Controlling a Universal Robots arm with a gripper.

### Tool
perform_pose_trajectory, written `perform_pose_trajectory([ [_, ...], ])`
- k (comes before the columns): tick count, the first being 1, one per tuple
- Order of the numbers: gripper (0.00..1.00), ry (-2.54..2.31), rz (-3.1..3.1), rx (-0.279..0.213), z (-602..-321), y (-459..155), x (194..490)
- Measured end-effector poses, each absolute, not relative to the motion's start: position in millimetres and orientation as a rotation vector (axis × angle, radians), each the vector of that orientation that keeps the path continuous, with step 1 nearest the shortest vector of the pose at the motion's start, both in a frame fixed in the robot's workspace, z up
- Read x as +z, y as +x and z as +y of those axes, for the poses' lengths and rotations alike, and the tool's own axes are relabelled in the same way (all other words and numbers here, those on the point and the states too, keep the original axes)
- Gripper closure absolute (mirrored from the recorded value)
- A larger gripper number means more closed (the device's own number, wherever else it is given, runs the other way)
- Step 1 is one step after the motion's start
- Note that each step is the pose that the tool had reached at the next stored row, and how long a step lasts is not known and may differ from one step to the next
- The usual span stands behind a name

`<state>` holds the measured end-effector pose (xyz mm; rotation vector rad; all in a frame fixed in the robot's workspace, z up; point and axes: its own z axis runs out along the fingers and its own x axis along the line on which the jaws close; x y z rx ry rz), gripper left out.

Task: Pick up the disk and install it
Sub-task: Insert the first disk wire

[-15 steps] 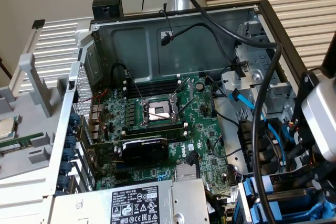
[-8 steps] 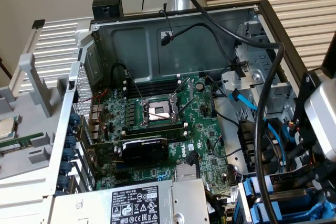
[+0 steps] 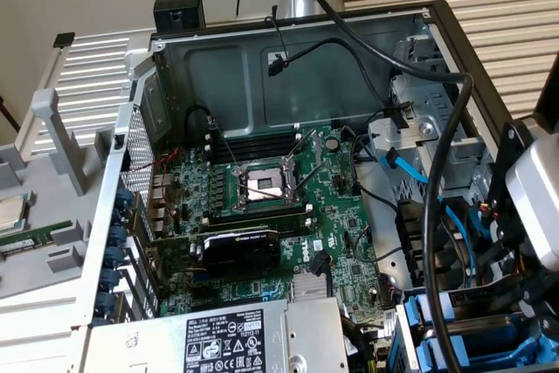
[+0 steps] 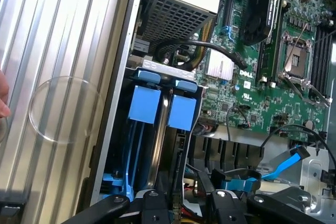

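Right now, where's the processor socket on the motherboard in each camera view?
Exterior view: the processor socket sits near the picture's middle, between the memory slots and the black graphics card.
Wrist view: the processor socket lies on the green board, between the graphics card and the memory slots.
Shared landmark: the graphics card, beside the socket in both views.

Green motherboard (image 3: 288,216), bright blue drive rails (image 4: 144,103), black end effector (image 4: 184,208), ribbed pale-grey worktable, black graphics card (image 3: 240,251)
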<state>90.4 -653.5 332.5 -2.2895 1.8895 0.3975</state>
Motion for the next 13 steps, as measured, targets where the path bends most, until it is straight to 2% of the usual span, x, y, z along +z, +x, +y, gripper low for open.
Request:
perform_pose_trajectory([
  [4,0.67,-2.289,1.89,0.398,-653.5,90.3,332.5],
  [5,0.74,-2.289,1.89,0.398,-653.5,90.3,332.5],
  [13,0.74,-2.289,1.89,0.398,-653.5,90.3,331.8],
])
